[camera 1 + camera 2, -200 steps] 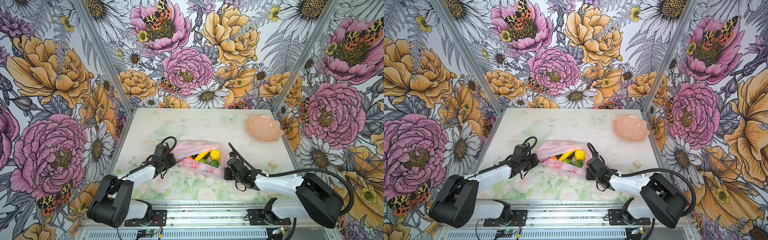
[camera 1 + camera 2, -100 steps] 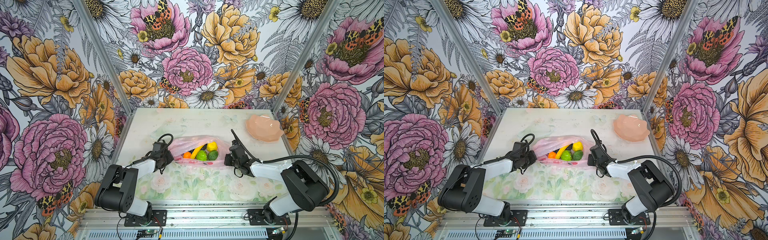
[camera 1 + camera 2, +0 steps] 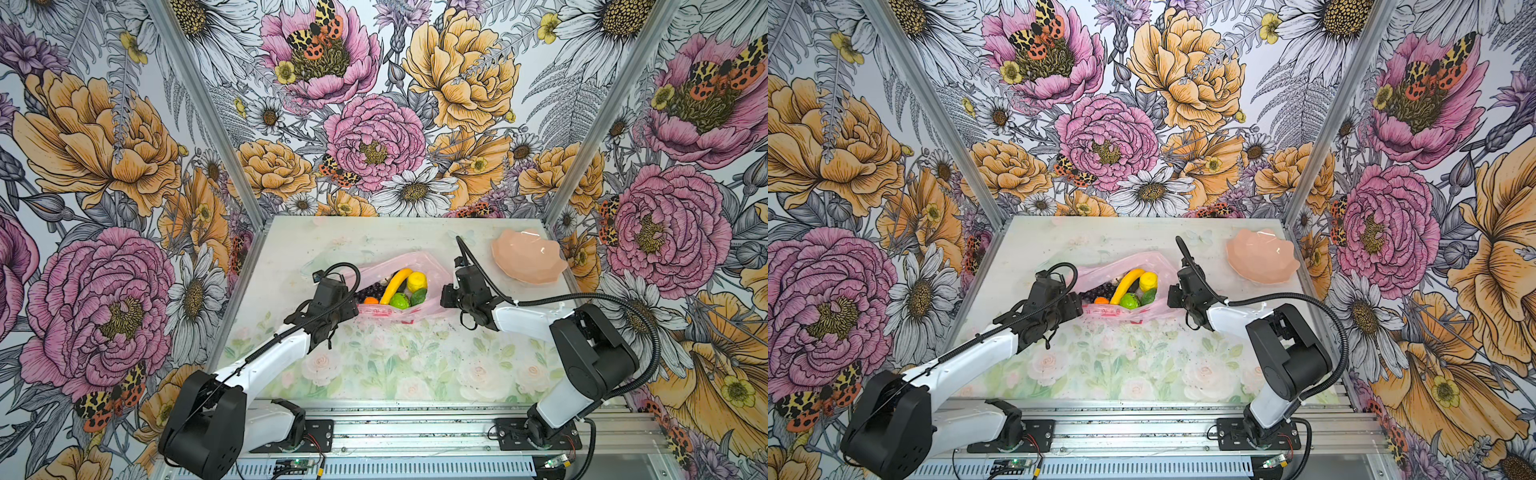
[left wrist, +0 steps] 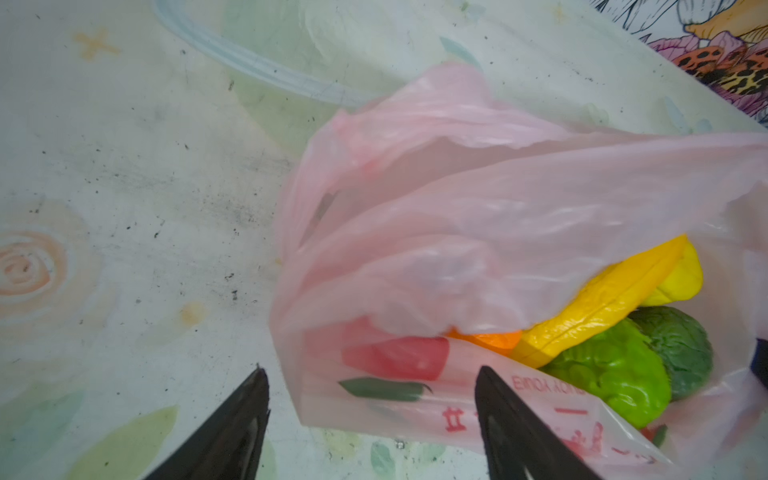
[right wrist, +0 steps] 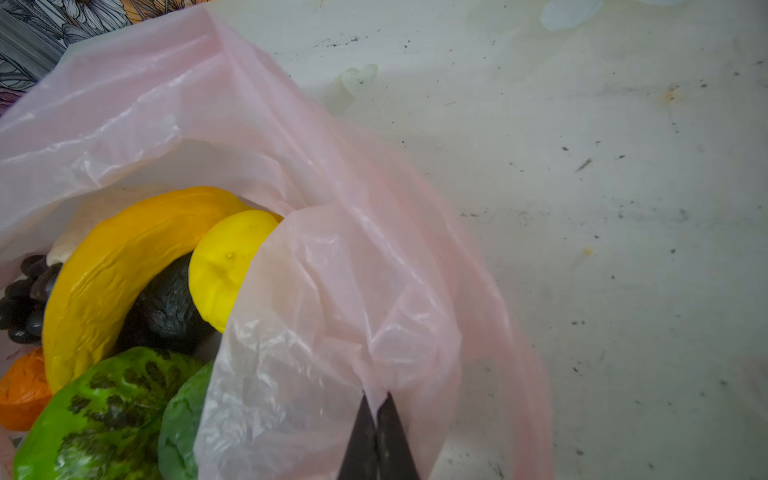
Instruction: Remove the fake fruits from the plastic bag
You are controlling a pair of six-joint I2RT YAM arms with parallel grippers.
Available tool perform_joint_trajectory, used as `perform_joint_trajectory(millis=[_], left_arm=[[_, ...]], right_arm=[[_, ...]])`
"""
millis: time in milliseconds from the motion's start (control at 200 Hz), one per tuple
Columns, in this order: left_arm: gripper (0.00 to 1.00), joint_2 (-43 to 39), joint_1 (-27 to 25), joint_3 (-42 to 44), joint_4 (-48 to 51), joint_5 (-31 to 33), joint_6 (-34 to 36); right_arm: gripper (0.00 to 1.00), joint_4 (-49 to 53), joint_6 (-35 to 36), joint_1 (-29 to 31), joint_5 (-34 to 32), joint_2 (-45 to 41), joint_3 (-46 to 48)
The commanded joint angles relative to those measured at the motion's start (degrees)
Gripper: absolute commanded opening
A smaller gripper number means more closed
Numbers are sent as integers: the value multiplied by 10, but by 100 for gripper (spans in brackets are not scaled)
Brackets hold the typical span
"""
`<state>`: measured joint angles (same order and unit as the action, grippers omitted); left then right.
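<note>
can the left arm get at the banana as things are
Probably yes: the left gripper stands open at the mouth of the plastic bag, the banana lies uncovered on top, and the right gripper pinches the far edge.

text 1: red print [image 4: 544, 384] on the plastic bag [image 4: 457, 216], one row of small capitals, they seem reversed through the film, I cannot read them | text 2: bigger red characters under it, blurred, not legible | both top views: same print too small to read
</note>
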<state>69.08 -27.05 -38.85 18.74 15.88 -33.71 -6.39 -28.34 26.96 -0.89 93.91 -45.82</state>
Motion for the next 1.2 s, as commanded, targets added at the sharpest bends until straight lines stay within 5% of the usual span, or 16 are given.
perform_joint_trajectory(millis=[0,175,340,581,816,1046,1196], left_arm=[[81,4,-73,-39,69,144,42],[86,31,-125,-83,74,207,85],[98,151,-124,-170,70,224,189],[96,294,-81,-268,74,212,218],[64,292,-9,-284,53,174,188],[21,304,83,-273,20,44,144],[6,290,132,-236,-3,-25,114]], right_arm=[[0,4,24,-1,8,-3,-14],[0,11,33,-2,12,0,-22],[0,12,35,-3,12,-5,-20],[0,12,37,-4,19,-13,-14],[0,14,49,-4,16,-12,-8],[0,11,104,-5,27,29,-42],[0,16,120,-5,63,95,-111]])
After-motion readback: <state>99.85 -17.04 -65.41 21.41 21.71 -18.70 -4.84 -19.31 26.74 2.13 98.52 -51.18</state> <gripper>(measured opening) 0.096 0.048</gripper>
